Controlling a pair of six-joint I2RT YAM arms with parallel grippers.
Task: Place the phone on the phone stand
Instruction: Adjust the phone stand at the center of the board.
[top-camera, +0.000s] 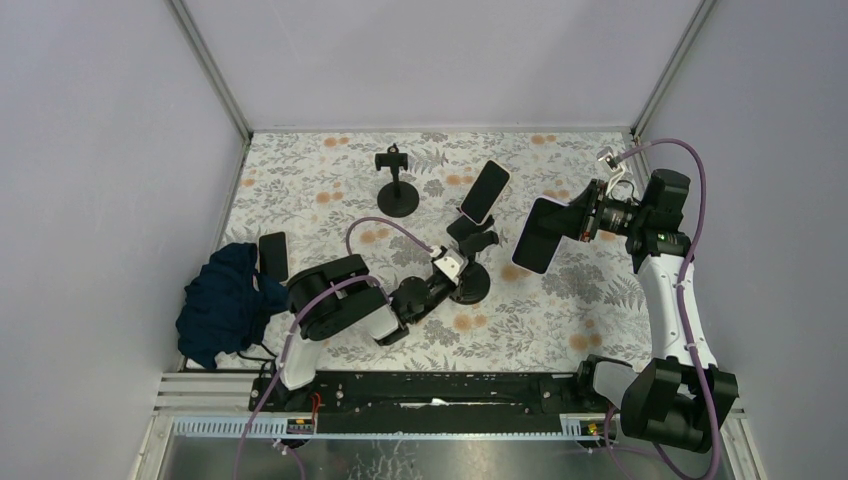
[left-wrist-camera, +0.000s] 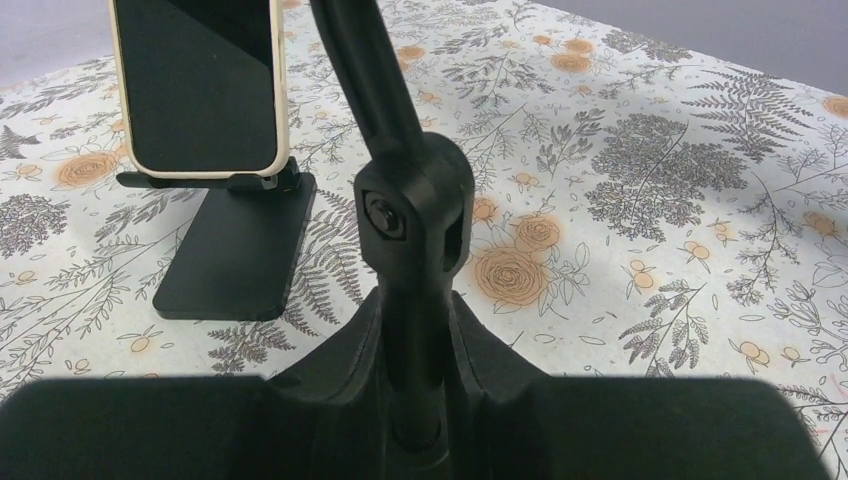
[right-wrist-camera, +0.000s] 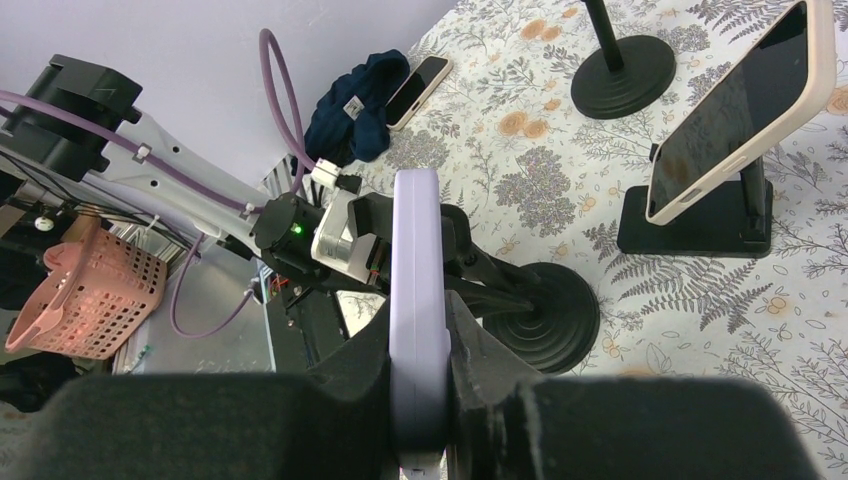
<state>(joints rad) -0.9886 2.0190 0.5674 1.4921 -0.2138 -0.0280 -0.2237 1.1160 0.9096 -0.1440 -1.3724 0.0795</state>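
My right gripper (top-camera: 578, 222) is shut on a lavender-cased phone (top-camera: 540, 235) and holds it on edge above the table, right of centre. In the right wrist view the phone (right-wrist-camera: 418, 270) stands clamped between the fingers (right-wrist-camera: 490, 350). The black phone stand (top-camera: 470, 283) has a round base and rests on the floral cloth at centre. My left gripper (top-camera: 455, 268) is at its stem. In the left wrist view the jaws of that gripper (left-wrist-camera: 418, 325) press both sides of the stem below the stand's joint (left-wrist-camera: 415, 200). The stand's cradle is out of that view.
A cream-cased phone (top-camera: 485, 192) leans on a flat black stand (left-wrist-camera: 235, 255) just behind. Another round-based stand (top-camera: 398, 195) is at the back. A dark phone (top-camera: 273, 255) and a blue cloth (top-camera: 222, 300) lie at the left edge.
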